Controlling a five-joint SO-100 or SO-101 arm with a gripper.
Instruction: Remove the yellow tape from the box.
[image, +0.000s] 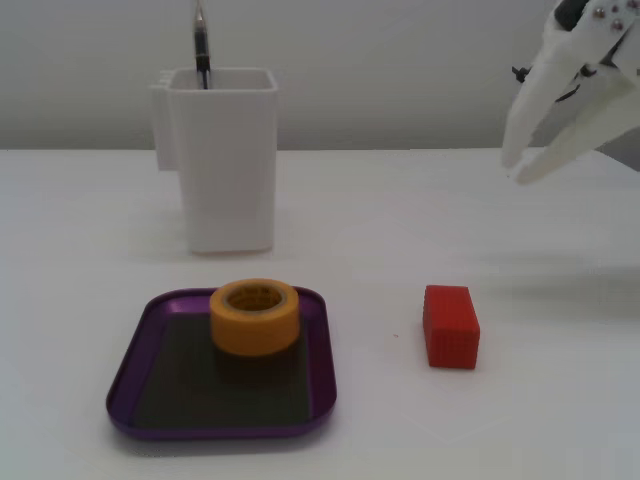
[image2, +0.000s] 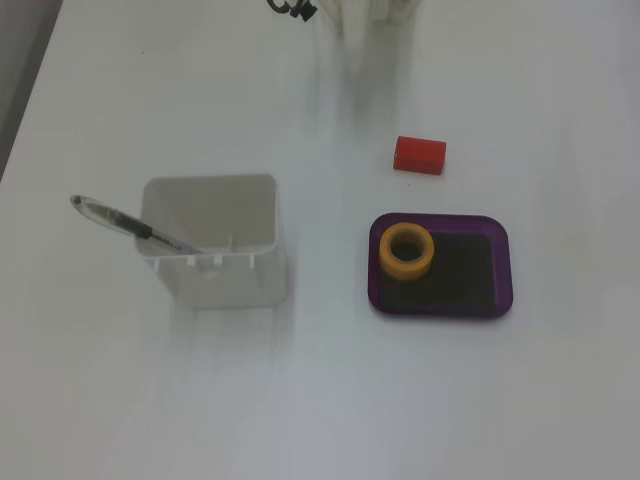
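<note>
The yellow tape (image: 254, 316) (image2: 406, 250) lies flat, hollow core up, in the far corner of the purple box (image: 128, 372) (image2: 466, 268), on its dark bottom. My white gripper (image: 514, 172) hangs in the air at the upper right of a fixed view. It is well above the table and far from the box, and its fingers slant down to the left. The fingertips nearly meet and nothing is between them. In the other fixed view only a blurred bit of the arm (image2: 372, 10) shows at the top edge.
A small red block (image: 450, 326) (image2: 419, 154) lies on the white table between the box and the arm. A tall white container (image: 222, 160) (image2: 215, 250) with a pen (image: 200, 40) (image2: 125, 224) leaning in it stands behind the box.
</note>
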